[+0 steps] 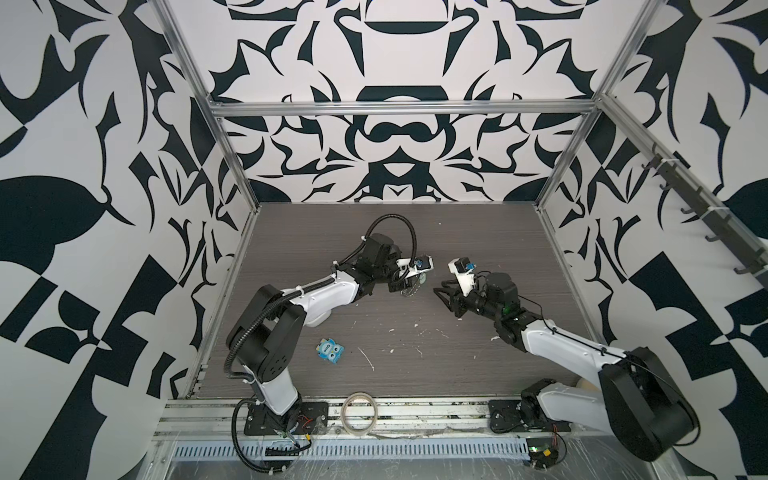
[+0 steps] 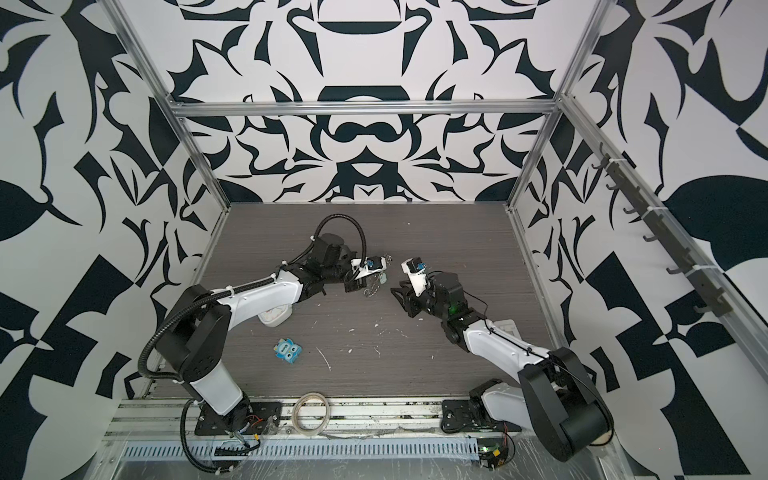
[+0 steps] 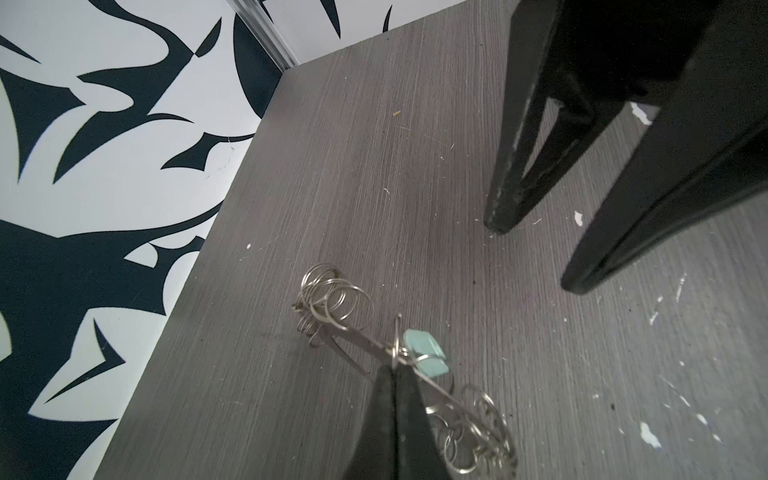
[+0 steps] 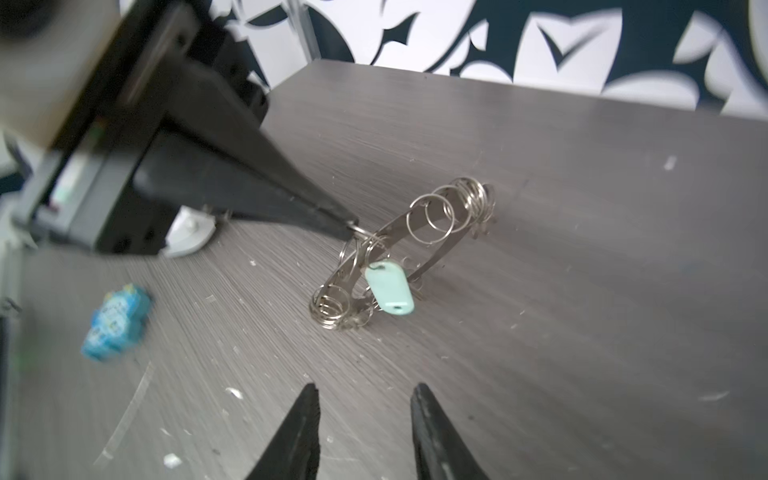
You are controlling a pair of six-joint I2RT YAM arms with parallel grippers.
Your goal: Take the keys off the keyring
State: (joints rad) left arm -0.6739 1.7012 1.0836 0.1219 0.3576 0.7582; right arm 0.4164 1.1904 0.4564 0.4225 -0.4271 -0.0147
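Grey perforated keyring [image 4: 392, 226], fringed with wire loops [image 4: 432, 218], pinched in left pincer [image 3: 392, 368]; right pincer [image 4: 366, 390] parted

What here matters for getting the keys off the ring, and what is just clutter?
In the job: keyring; mint key tag; left gripper, shut on the keyring; right gripper, fingers open.
Lying about: small blue object; tape roll.

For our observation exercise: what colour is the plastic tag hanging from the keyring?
Pale mint green. The tag shows best in the right wrist view.
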